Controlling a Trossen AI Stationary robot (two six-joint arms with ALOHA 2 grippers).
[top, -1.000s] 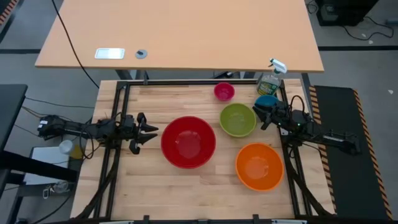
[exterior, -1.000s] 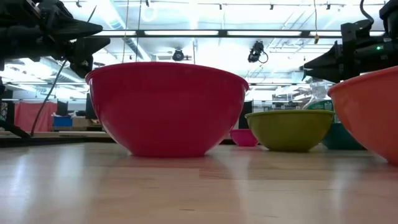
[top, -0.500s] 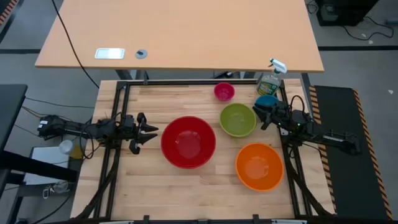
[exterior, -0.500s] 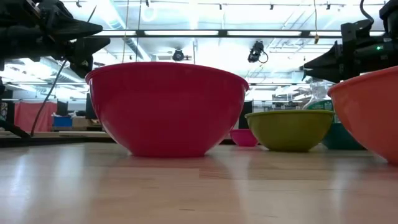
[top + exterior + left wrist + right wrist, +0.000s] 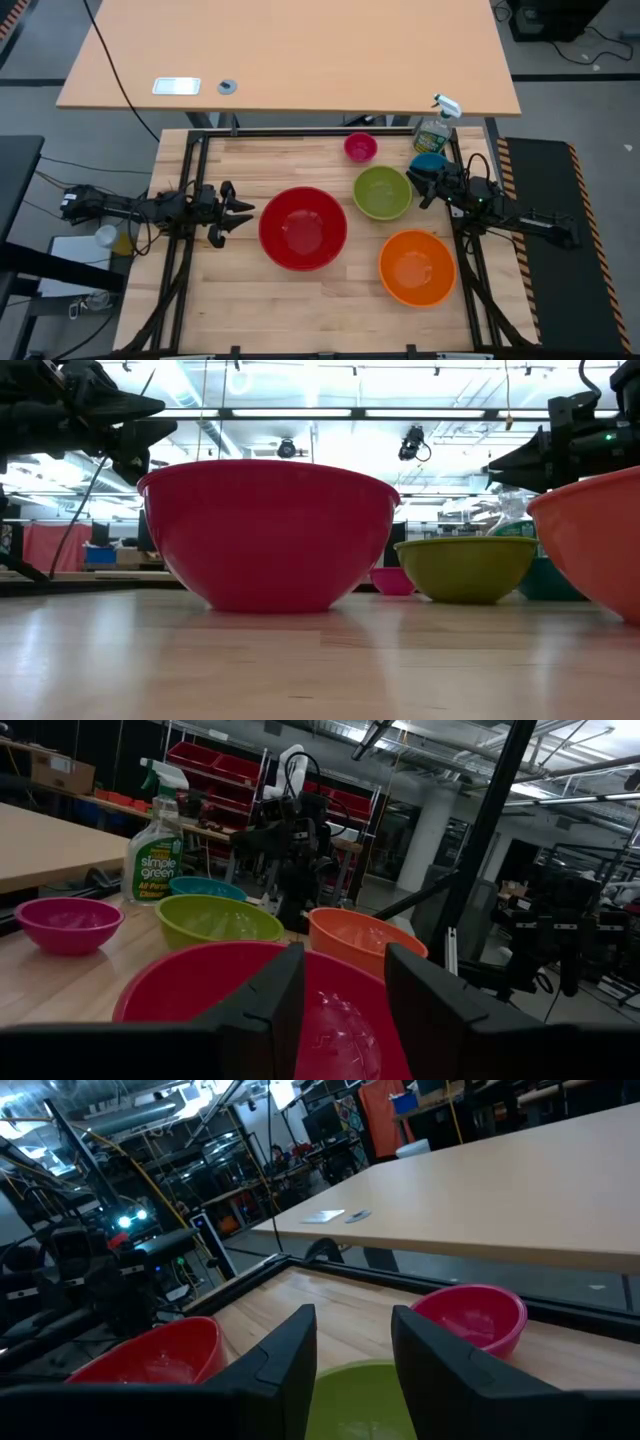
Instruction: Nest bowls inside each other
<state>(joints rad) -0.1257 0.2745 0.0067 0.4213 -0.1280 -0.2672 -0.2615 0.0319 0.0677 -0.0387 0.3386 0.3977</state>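
Note:
Five bowls rest upright on their bases on the wooden table (image 5: 230, 290). The red bowl (image 5: 303, 228) is in the middle, the orange bowl (image 5: 417, 267) at the near right, and the lime green bowl (image 5: 382, 192) is just beyond them. The pink bowl (image 5: 360, 148) sits near the far edge. The blue bowl (image 5: 428, 161) lies partly under the right arm. My left gripper (image 5: 247, 212) hovers open and level just left of the red bowl (image 5: 200, 1000). My right gripper (image 5: 420, 187) hovers open beside the green bowl's right rim (image 5: 360, 1380). Neither holds anything.
A green spray bottle (image 5: 436, 128) stands at the far right corner, behind the blue bowl. A larger tan table (image 5: 290, 50) beyond carries a white card (image 5: 176, 86) and a small round disc (image 5: 227, 87). Bare wood lies along the near edge and at the far left.

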